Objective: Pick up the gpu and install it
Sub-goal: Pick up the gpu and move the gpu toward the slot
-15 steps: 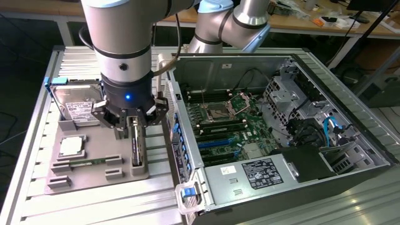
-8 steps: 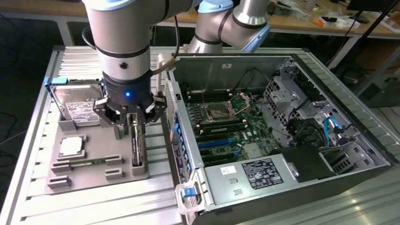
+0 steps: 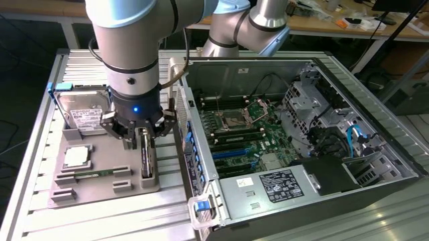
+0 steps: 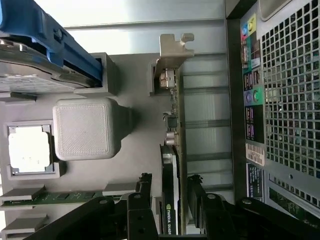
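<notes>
ribbed pale metal table (image 3: 40,221), slats running lengthwise. behind it a long wooden workbench (image 3: 322,22) carrying small clutter, possibly tools and paper. dark floor (image 3: 17,100) at the exterior view's left. light even, cool.

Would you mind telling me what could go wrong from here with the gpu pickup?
1. The open gripper straddles the gpu, which stands on edge in the tray. A slightly off-centre descent could drive a finger onto the card's top edge.
2. The case wall stands right beside the tray, so the lifted card might clip it when carried across.
</notes>
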